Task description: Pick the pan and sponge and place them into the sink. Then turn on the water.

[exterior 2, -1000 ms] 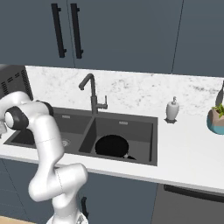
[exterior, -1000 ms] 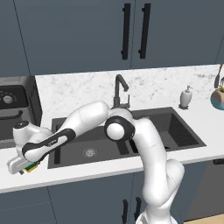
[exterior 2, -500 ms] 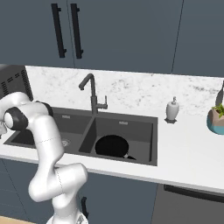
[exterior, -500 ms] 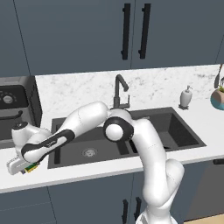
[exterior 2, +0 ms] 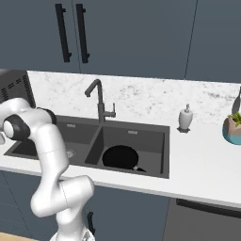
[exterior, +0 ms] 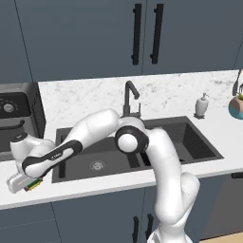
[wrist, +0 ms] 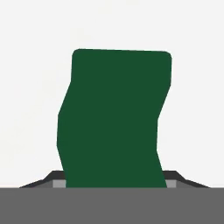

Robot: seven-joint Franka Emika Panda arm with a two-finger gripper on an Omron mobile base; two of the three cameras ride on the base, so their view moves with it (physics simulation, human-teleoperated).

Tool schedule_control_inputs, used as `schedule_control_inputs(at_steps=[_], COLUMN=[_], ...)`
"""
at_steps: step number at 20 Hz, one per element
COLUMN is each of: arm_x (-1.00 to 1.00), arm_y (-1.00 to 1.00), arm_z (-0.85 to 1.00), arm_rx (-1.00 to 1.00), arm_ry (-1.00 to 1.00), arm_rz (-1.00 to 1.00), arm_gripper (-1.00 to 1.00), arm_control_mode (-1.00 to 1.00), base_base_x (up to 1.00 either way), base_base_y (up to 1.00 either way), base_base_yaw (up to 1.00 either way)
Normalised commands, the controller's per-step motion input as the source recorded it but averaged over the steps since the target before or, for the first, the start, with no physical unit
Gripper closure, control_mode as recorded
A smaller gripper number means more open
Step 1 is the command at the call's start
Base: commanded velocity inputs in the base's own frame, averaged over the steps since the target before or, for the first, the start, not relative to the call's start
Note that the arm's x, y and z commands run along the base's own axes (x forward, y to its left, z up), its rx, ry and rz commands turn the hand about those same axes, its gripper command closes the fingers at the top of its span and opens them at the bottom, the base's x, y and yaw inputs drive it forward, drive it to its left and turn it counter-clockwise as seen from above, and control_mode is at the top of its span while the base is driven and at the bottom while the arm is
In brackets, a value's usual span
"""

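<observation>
Green over yellow, the small rectangular sponge [exterior: 33, 184] lies on the white worktop [exterior: 95, 187] at the far left, just beside the left rim of the dark grey double-basin sink [exterior: 76, 172]. The white arm's pincer [exterior: 24, 182] is down on it, the hand covering most of the block so only a green and yellow edge peeks out. In the hand view the sponge's dark green top [wrist: 114, 118] runs up from between the two dark finger tips, so the block sits between the jaws; whether they are already pressing on its sides cannot be told from these pictures. Likely this is the closing step of the sponge pick. A sponge of this kind should be light and soft, so it will give under the squeeze; a hold across its narrow sides, low enough to catch the yellow base, looks the safest, and a firm close is needed since the foam may compress and slip. Further right, the tall dark gooseneck tap [exterior: 130, 96] stands behind the divider of the sink. In the right basin the round, shallow black pan [exterior 2: 120, 156] already lies flat on the bottom, so that part of the task appears done. Past the sink, a small white soap bottle [exterior: 202, 105] stands on the worktop.
</observation>
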Motion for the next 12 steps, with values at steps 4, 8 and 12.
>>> schedule_control_inputs(at_steps=[4,8,12], arm_x=[-0.87,-0.44,-0.03], arm_y=[-0.85,-1.0,-1.0], arm_z=[0.46,0.65,0.68], arm_rx=[0.0,0.04,0.06], arm_ry=[-0.01,0.0,0.03], arm_rz=[0.07,0.01,0.0], arm_gripper=[1.0,1.0,1.0], arm_control_mode=[-1.0,-1.0,-1.0], base_base_x=[0.0,0.0,0.0], base_base_y=[0.0,0.0,0.0], base_base_yaw=[0.0,0.0,0.0])
